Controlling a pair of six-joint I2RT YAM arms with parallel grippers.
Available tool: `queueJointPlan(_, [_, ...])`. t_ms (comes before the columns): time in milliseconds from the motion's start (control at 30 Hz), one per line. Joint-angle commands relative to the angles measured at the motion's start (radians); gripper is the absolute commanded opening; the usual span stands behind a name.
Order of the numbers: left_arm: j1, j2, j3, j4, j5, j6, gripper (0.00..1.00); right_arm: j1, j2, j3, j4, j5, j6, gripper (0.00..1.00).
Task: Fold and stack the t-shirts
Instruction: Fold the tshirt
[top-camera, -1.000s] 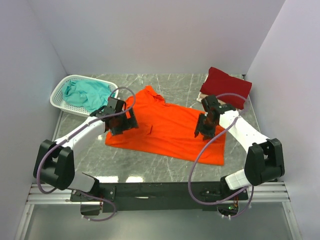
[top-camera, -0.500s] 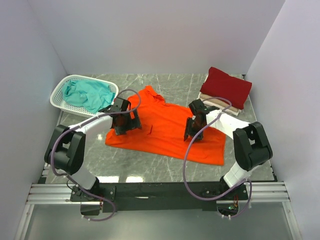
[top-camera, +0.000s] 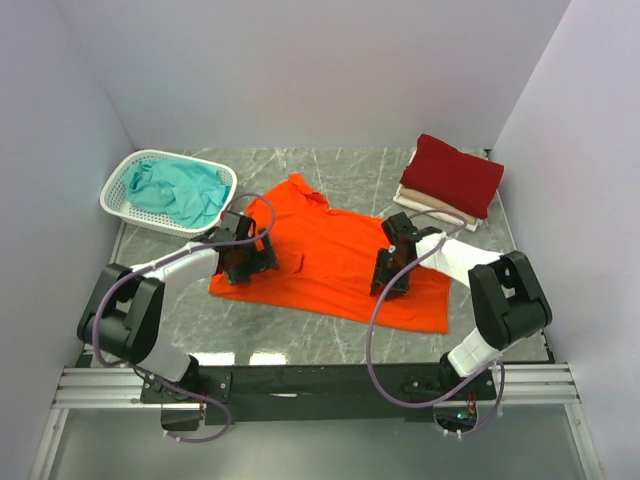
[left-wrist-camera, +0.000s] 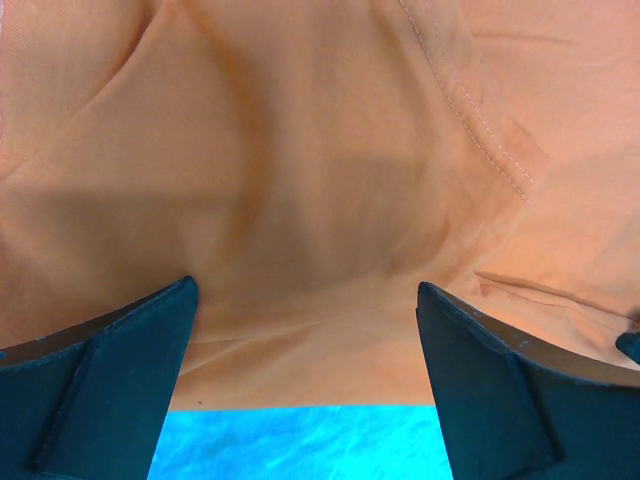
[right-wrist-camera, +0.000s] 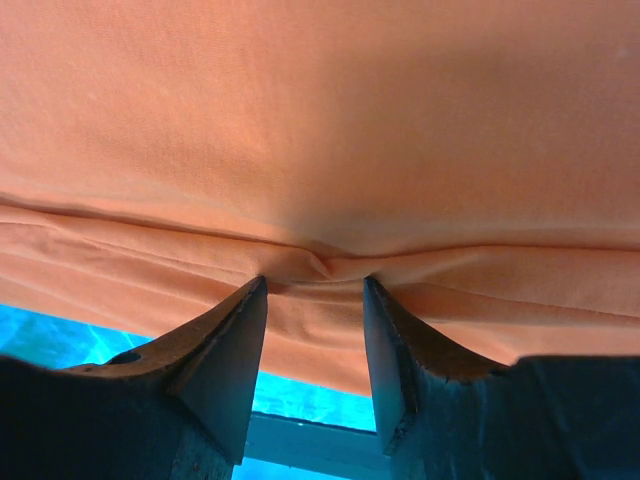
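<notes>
Over flat, creased orange shirt (top-camera: 330, 255): holding right gripper (right-wrist-camera: 315, 285) part open at fold, holding left gripper (left-wrist-camera: 305, 295) wide; grey marble table (top-camera: 340, 170), pale walls (top-camera: 300, 70).

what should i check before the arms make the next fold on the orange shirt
1. Orange t-shirt spread flat on the table: ok.
2. Left gripper has cloth: not ok, jaws wide open over the shirt's edge.
3. Right gripper has cloth: cannot tell, a pucker sits between its jaws.
4. Stack ready: ok, dark red t-shirt folded on the cream t-shirt.
5. Teal t-shirt out of the way: ok, in the basket.
</notes>
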Motion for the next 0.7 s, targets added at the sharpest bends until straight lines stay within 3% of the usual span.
queueJointPlan(0, [-0.005,-0.028,-0.092,-0.127,0.024,-0.051,1.0,0.013,-0.012,-0.089,-0.057,0.03,0.017,0.51])
queueJointPlan(667, [-0.019,-0.322,-0.226,-0.319,0.055,-0.206,0.99,0.075,-0.17,-0.234,-0.126,0.005,0.1,0.52])
